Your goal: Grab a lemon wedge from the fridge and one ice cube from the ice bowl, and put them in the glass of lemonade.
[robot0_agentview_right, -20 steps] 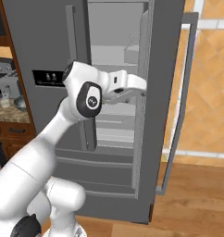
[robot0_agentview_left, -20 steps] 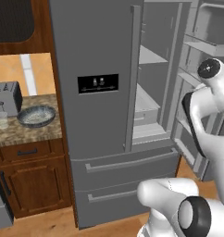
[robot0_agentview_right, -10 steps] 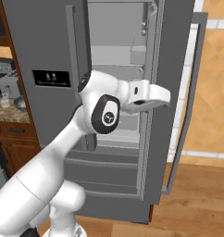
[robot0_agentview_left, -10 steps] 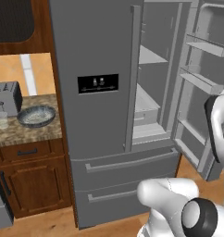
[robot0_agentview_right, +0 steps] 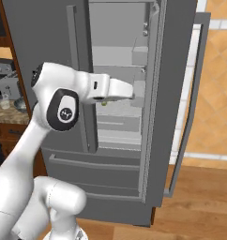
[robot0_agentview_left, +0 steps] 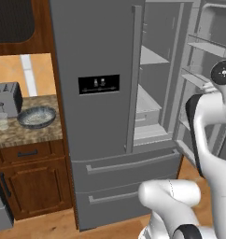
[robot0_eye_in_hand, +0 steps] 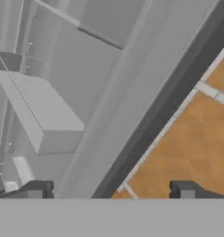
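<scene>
Swung back left from the open fridge (robot0_agentview_left: 105,116) door, gripper (robot0_eye_in_hand: 109,189) spread wide and empty. Lemon wedge (robot0_agentview_right: 104,103) (tiny green speck) on inner shelf, not yet reached.

fridge (robot0_agentview_left: 98,112): right door open | ice bowl (robot0_agentview_left: 37,117), glass of lemonade (robot0_agentview_left: 1,120): on counter

The ice bowl (robot0_agentview_left: 36,117) sits on the counter (robot0_agentview_left: 21,135) left of the fridge (robot0_agentview_left: 96,112), right of the toaster (robot0_agentview_left: 6,99).
</scene>
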Tool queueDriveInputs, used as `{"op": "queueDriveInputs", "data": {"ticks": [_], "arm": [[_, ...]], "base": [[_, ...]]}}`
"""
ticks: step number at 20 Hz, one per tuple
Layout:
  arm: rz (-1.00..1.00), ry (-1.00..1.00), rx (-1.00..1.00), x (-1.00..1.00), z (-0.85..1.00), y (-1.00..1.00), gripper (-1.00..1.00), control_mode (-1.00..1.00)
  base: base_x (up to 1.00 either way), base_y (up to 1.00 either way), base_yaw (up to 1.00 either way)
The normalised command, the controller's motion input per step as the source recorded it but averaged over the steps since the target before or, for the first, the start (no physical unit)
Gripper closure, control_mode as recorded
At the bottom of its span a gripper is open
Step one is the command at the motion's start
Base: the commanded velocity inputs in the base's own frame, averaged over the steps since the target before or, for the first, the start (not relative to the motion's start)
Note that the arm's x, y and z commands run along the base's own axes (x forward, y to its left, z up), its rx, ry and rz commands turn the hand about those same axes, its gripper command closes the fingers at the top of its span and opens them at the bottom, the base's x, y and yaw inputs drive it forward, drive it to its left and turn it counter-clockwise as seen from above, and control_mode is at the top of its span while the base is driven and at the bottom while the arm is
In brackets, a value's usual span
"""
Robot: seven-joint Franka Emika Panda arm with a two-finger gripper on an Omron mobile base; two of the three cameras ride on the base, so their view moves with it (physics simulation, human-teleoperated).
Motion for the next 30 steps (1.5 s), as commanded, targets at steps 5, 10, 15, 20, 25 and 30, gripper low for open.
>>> {"op": "queueDriveInputs", "data": {"ticks": [5,10,15,20,25,30], "arm": [[0.01,-0.13,0.47,0.02,-0.20,1.00,-1.00,-1.00],[0.25,0.00,0.43,0.28,-0.16,1.00,-1.00,-1.00],[0.47,0.00,0.16,0.08,0.09,0.97,-1.00,-1.00],[0.30,0.03,-0.03,0.29,0.17,0.56,-1.00,-1.00],[0.00,0.00,0.00,0.62,0.00,0.38,-1.00,-1.00],[0.00,0.00,0.00,0.94,-0.15,0.18,-1.00,-1.00]], "base": [[0.00,0.00,0.00],[0.00,0.00,0.00],[0.00,0.00,0.00],[0.00,0.00,0.00],[0.00,0.00,0.00],[0.00,0.00,0.00]]}}
